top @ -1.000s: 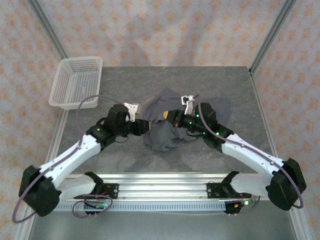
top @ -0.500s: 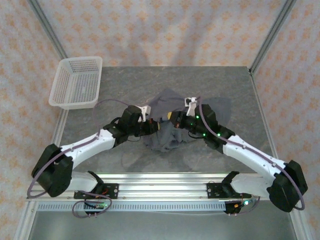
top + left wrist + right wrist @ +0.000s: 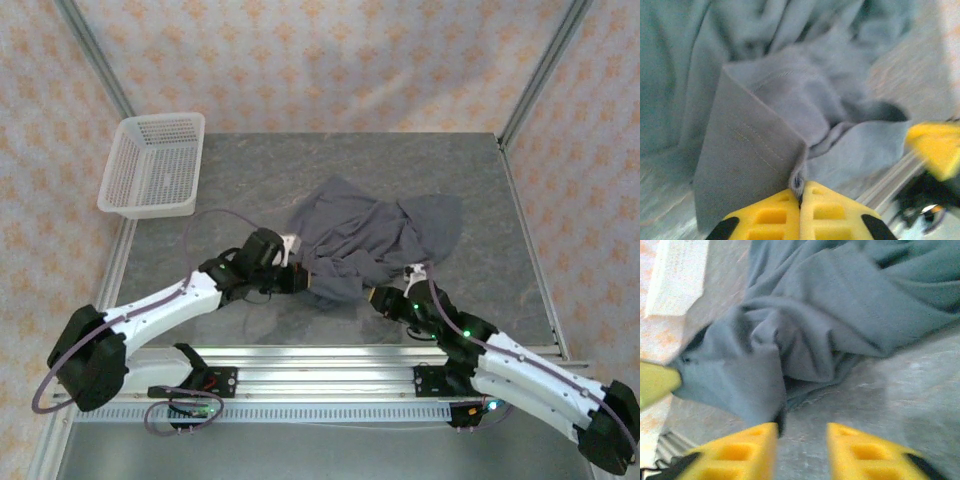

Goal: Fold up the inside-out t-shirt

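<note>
**Camera layout: one fixed overview, two wrist close-ups**

The top external camera sits above and behind the arm bases. It is tilted down and forward, far enough back to take in the whole table, the white mesh basket at its far left corner, and both arms. The left wrist camera looks along the left gripper, facing right, very close to the t-shirt. The right wrist camera looks along the right gripper, low over the table, facing away and left. All three views share the t-shirt's near edge. Each wrist view catches the opposite gripper's yellow finger at its frame edge.
</note>
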Robot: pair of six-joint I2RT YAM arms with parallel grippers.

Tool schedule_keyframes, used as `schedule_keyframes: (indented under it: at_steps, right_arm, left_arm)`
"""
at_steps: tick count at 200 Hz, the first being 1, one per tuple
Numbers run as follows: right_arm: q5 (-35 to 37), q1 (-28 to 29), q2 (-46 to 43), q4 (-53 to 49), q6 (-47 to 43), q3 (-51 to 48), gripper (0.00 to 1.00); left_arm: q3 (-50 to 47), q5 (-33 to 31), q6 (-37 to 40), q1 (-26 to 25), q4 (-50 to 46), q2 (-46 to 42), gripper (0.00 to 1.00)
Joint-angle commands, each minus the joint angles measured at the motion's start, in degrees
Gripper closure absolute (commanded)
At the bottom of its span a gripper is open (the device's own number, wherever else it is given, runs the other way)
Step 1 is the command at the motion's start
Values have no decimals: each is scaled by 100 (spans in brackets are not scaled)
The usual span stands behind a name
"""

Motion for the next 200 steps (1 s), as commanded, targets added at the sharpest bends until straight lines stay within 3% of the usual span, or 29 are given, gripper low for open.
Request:
schedule_keyframes:
  at_steps: [1,18,34,61,95,131,166,200]
  right_arm:
    - [986,19,-540,-1256,-248,487,52]
    - [1120,19,-568,-1265,-685,812,48]
    - [941,17,-62,-1188,-1149,1253,47]
    - [62,19,1746,-1568,-1951,2334,46]
    - [-452,40,3522,-1806,-2053,3003,47]
    - [-999,146,4067,-1383,-1846,2940,48]
    - [-1427,169,4224,-718,-1478,2772,59]
    - [-959,173,4693,-520,-1418,2800,62]
  left_arm:
    - [-199,-677,-144,-344,-871,-38,86]
    - [-315,-978,-291,-550,-1148,-106,77]
    - [-363,-1177,-375,-638,-1361,-226,70]
    - [-312,-1513,-399,-655,-1580,-583,65]
    - [-163,-1736,-334,-650,-1588,-668,64]
    - [-186,-1405,-243,-650,-1084,-747,60]
    - [-272,-706,-317,-649,-198,-660,55]
    - [-87,-1289,-668,-639,-268,-90,49]
